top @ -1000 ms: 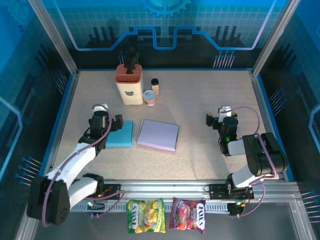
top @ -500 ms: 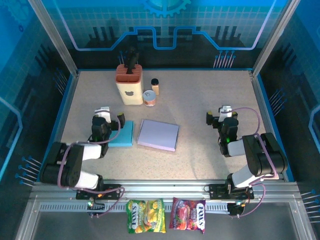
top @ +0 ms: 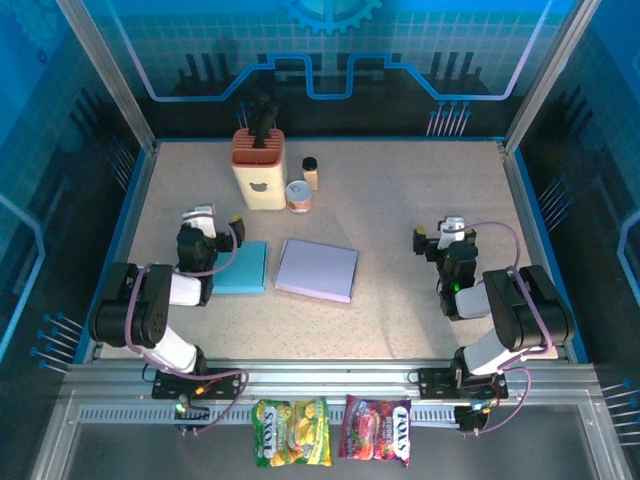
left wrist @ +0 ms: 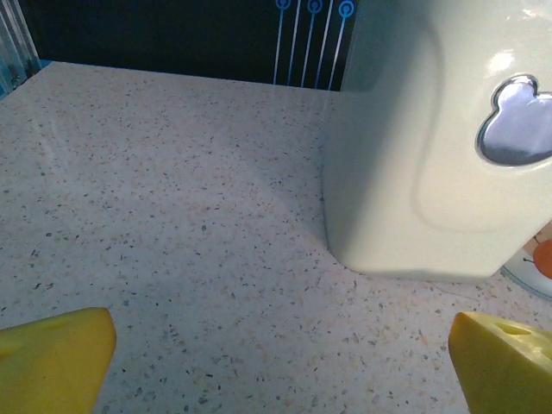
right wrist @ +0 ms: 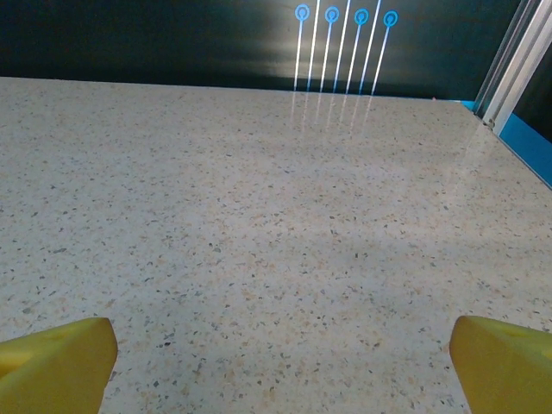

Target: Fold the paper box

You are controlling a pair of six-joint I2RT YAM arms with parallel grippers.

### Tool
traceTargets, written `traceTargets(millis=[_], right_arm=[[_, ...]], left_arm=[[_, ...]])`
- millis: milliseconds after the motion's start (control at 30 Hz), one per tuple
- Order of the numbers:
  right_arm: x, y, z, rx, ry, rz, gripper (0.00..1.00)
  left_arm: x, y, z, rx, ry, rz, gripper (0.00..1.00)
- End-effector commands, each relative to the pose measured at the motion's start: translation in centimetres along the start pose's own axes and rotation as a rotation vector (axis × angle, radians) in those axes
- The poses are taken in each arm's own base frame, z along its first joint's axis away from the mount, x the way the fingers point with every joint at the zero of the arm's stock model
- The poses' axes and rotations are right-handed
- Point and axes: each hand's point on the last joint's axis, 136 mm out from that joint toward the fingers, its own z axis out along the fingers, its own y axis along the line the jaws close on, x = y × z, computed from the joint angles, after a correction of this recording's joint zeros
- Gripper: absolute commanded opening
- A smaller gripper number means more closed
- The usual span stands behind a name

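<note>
- Looking down from the top camera, you have the left tool (top: pixel 218 222) low over the counter (top: pixel 400 190), its fingers spread apart with nothing between them.
- A flat blue sheet (top: pixel 243 267) lies just right of that tool and a little back toward the bases. Whether its corner touches the fingers, you cannot tell.
- The paper box (top: pixel 317 269), a flat lavender panel, lies further right of the left tool, just beside the blue sheet. It sits between your two tools, nearer the left one.
- Ahead of the left tool stands a cream holder (top: pixel 259 170) with a brown top. A small can (top: pixel 298 196) and a dark-capped bottle (top: pixel 311 172) stand just to the holder's right.
- The right tool (top: pixel 437 235) also stands open and empty, with the paper box well off to its left.
- Behind both tools, past the bases, two snack bags lie side by side: a yellow-green bag (top: pixel 291 432) and a red bag (top: pixel 376 430).
- On the left wrist camera, your yellow fingertips (left wrist: pixel 52 358) sit at the bottom corners, wide apart, with bare speckled counter between them. The cream holder rises ahead and to the right, showing a silver emblem (left wrist: pixel 516 129).
- On the right wrist camera, the fingertips (right wrist: pixel 52 362) are just as wide apart over bare counter. A blue edge strip (right wrist: pixel 526 155) runs ahead on the far right.
</note>
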Motion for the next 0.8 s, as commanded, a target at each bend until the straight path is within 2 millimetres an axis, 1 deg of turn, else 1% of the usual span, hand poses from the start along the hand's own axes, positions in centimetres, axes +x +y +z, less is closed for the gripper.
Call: traceTargets(millis=[0, 33, 133, 333, 567, 667, 767], right_arm=[[-1.2, 0.5, 1.5, -0.001, 0.021, -0.015, 1.00], [-1.2, 0.8, 2.1, -0.011, 0.053, -0.028, 1.00], [-1.2, 0.7, 1.9, -0.010, 0.047, -0.026, 1.00], [-1.1, 0.8, 2.0, -0.001, 0.049, -0.036, 1.00], [-1.1, 0.9, 2.0, -0.002, 0.052, -0.035, 1.00], [-1.1, 0.6, 2.0, -0.002, 0.054, -0.026, 1.00], [-1.3, 1.0, 1.7, 0.006, 0.034, -0.050, 1.00]], left_arm=[[0.4, -0.2, -0.1, 0.019, 0.028, -0.025, 0.99], [0.4, -0.2, -0.2, 0.021, 0.021, -0.023, 0.99], [0.4, -0.4, -0.1, 0.031, 0.025, -0.019, 0.99], [0.7, -2.0, 0.3, 0.118, 0.068, 0.018, 0.99], [0.8, -2.0, 0.3, 0.120, 0.069, 0.019, 0.99], [0.7, -2.0, 0.3, 0.120, 0.069, 0.019, 0.99], [0.7, -2.0, 0.3, 0.119, 0.069, 0.019, 0.99]])
